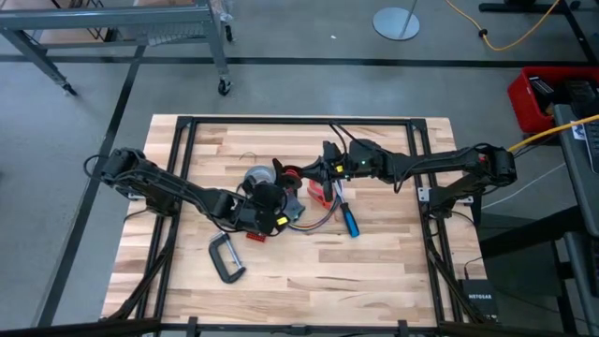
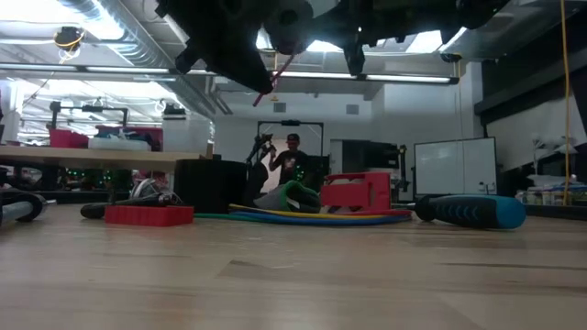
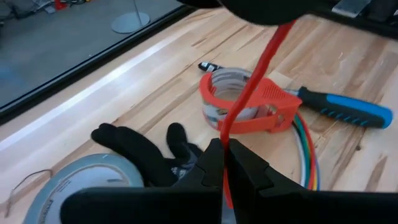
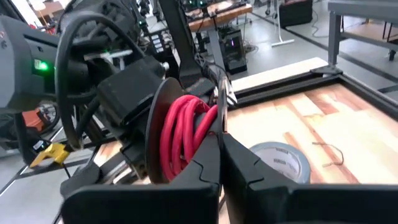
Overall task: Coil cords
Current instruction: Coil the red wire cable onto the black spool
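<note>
Red cord (image 3: 249,93) taut above tape dispenser (image 3: 261,106); screwdriver (image 3: 348,109) beside.

Dark jointed arms, black cabling

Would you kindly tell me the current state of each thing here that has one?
Left hand: shut on red cord.
Right hand: shut on rim of red cord's spool.
Red cord: raised, stretched between both hands, partly coiled.
Multicolour cord: lying curved, unheld.
Screwdriver: lying flat.
Grey tape roll: lying flat.
</note>
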Tool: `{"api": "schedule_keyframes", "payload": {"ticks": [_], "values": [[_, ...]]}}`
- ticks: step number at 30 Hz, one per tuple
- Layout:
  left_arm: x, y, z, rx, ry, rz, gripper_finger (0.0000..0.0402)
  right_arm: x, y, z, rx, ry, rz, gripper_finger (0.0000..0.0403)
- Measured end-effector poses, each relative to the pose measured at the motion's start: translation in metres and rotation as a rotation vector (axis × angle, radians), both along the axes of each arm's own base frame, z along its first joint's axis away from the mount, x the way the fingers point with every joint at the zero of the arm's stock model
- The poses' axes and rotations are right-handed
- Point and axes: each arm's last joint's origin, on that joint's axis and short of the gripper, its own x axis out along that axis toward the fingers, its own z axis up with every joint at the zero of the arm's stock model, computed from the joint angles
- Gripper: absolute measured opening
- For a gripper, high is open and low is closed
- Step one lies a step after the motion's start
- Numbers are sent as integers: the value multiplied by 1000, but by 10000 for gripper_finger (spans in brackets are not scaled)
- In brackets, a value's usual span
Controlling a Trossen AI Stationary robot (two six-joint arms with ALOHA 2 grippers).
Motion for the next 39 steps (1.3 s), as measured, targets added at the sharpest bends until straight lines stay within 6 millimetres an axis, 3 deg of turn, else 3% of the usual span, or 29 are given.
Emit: {"api": "schedule_keyframes", "payload": {"ticks": [13,39], "values": [[-12,-1,0,-10,50,35,0,-1,0,-8,12,79,15,1],[-14,-4,0,7,41,44,0,-2,1,-11,16,113,18,1]]}}
